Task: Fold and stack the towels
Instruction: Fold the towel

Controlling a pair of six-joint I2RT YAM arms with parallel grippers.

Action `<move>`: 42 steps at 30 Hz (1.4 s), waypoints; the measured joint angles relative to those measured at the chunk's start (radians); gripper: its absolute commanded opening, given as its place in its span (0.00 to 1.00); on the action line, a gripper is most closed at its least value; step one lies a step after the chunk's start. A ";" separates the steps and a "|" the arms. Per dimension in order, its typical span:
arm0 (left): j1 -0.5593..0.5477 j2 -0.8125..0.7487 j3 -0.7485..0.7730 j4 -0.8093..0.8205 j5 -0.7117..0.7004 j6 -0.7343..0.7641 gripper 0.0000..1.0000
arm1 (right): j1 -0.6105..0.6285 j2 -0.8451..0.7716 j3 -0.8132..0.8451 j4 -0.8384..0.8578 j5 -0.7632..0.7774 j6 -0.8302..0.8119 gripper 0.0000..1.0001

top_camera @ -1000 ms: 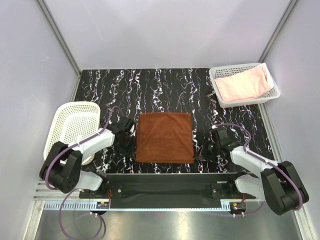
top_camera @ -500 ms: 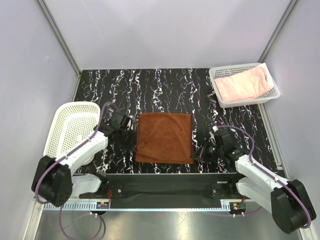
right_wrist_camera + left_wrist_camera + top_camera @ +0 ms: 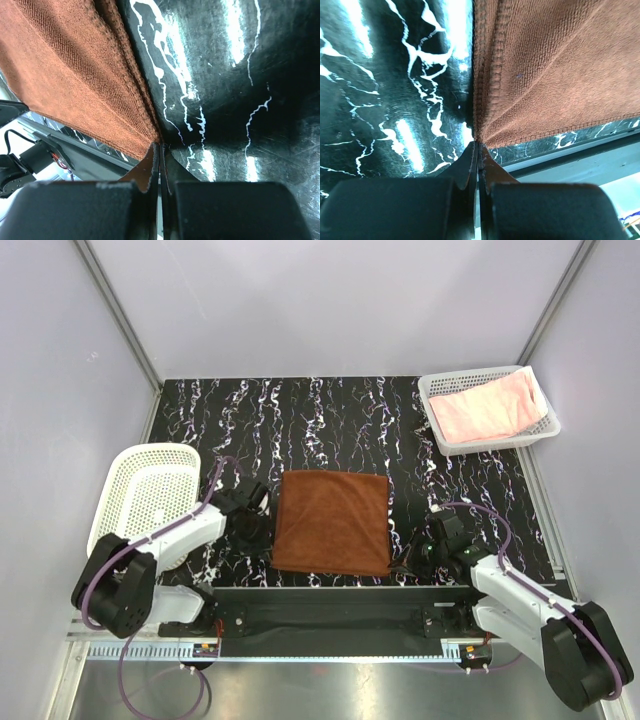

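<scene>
Nearest, along the table's six o'clock edge, the left gripper (image 3: 478, 145) is closed tight, its fingertips nipping the seven o'clock corner of the rust-brown towel (image 3: 332, 520). The right gripper (image 3: 160, 146) is pinched just as tightly on the five o'clock corner. Taking both near corners at once suits, I judge, dragging the towel a little toward six o'clock along the table. The towel itself lies flat at the centre of the black marbled table (image 3: 330, 410). Farther out, a white mesh basket (image 3: 130, 490) sits at nine o'clock. At two o'clock a second basket (image 3: 500, 445) holds the pale pink towel (image 3: 490, 410), apparently awaiting its turn.
</scene>
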 measured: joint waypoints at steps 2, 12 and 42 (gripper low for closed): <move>-0.013 0.010 0.000 -0.001 0.000 0.000 0.11 | 0.000 0.000 0.000 -0.001 0.000 0.001 0.18; -0.041 0.010 0.147 -0.159 -0.069 0.054 0.42 | 0.001 -0.090 0.043 -0.090 -0.013 -0.003 0.40; 0.258 0.789 0.869 0.039 0.125 0.365 0.38 | -0.149 0.985 0.959 -0.060 0.170 -0.572 0.30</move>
